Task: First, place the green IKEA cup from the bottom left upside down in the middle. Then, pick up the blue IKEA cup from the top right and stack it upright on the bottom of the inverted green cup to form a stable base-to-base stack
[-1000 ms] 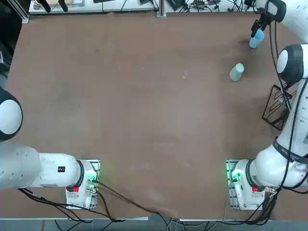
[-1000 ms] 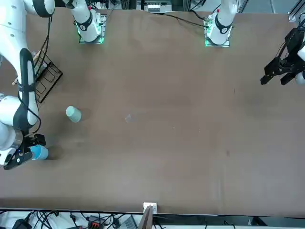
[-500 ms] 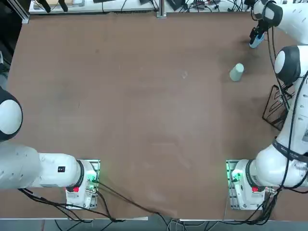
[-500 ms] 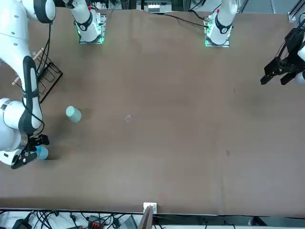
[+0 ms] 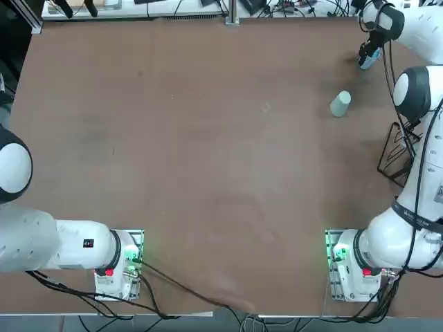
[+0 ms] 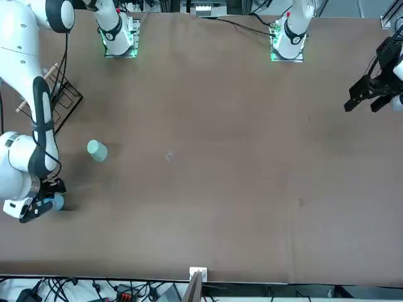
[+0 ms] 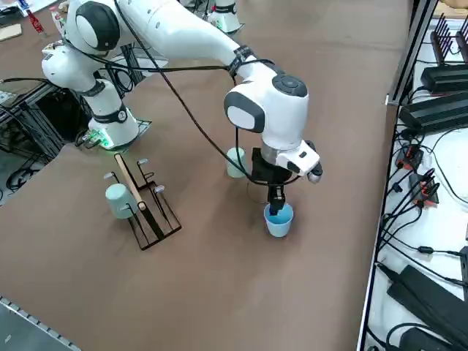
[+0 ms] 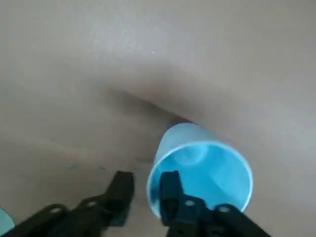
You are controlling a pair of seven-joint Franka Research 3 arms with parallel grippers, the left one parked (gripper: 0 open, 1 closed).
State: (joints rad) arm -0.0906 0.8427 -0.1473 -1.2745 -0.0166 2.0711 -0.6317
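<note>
Wire rack: The black wire rack (image 7: pixel 150 212) lay nearest the arm's base of the things on the bench (image 7: pixel 219 292), with a pale cup (image 7: pixel 121 202) at its side; whether that cup sat in the rack or just outside it could not be told. It seemed to have no part in the stack.

Green cup: The green cup (image 6: pixel 97 150) came next, standing alone on the bench with its closed base up and its mouth down. It stood on the robot's right side rather than at the bench's true centre, though it was well placed to serve as the lower half of the stack.

Blue cup: The blue cup (image 7: pixel 278 219) was farther out, beyond the green one, upright on the bench with its mouth open to the room. Nothing had been set on the green cup's base.

Right pincer: The pincer (image 8: pixel 147 191) was down at the blue cup, its fingers spread with a gap between them – one over the mouth, the other outside the near wall. No firm grip showed.

Done: The inverting step looked complete, roughly the first half of the job.

Left: The pincer had to close on the blue cup's wall, lift it, carry it back, and lower it upright – base on base – then let go without tipping the pair.
</note>
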